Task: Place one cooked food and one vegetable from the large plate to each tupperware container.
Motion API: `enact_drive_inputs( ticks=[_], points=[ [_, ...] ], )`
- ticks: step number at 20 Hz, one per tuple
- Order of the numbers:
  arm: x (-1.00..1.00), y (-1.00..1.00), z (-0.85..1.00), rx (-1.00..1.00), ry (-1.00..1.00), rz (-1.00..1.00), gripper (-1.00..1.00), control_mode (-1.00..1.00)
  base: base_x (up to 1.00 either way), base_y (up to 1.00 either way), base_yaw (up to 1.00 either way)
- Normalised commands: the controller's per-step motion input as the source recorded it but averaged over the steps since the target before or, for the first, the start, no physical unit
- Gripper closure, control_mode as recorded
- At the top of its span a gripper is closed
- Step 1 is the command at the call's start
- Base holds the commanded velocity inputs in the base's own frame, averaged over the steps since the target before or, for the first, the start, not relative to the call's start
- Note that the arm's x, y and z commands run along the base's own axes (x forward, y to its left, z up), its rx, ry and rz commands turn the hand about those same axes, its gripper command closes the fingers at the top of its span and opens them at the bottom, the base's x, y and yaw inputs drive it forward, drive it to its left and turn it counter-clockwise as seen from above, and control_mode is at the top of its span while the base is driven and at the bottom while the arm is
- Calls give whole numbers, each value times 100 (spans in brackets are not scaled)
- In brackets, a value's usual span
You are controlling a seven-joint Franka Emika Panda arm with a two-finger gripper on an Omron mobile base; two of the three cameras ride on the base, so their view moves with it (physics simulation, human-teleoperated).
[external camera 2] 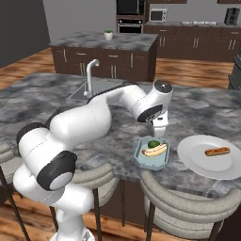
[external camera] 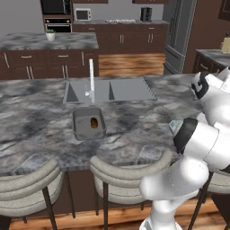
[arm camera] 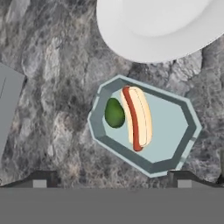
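Worktop [external camera 2: 202, 108]: grey-black marbled stone, mottled, dull sheen.

Blue tub [arm camera: 144, 127], centre of the hand view: pale blue-green, octagonal, shallow, with a darker sloped wall and a light flat floor. In it lie the hot dog [arm camera: 136, 117], a red sausage in a pale, smooth bun, long and rounded at the ends, and just beside it on the left the green lump [arm camera: 114, 112], dark green, roundish, matte. The two look touching or nearly so; I cannot tell which.

Plate [arm camera: 153, 26], top of the hand view: wide, round, plain white, with a shallow rim. In the right base view it sits at right, near the blue tub, and carries the orange piece [external camera 2: 217, 151], orange-brown and elongated, lying flat.

Grey tub [external camera: 88, 123], centre of the left base view: grey, rectangular with rounded corners, just below the steel sink [external camera: 108, 90]. The brown lump [external camera: 94, 122], yellow-brown and oval, rests inside it.

My fingers [arm camera: 111, 178], bottom of the hand view: dark tips spread wide apart, nothing between them, touching nothing. In the right base view they hang over the blue tub.
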Motion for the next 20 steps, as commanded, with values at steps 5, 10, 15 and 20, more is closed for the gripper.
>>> enact_drive_inputs(
  ticks=[5, 10, 15, 20],
  points=[
    [-2, -100, -28, -1, -2, -5, -100, -100, 0, 0, 0],
    [0, -100, -52, -2, 0, -7, -100, -100, 0, 0, 0],
    [10, -88, -44, -5, 0, 0, -100, -100, 0, 0, 0],
    [36, -62, -27, -8, 0, 0, -100, -100, 0, 0, 0]
  ],
)
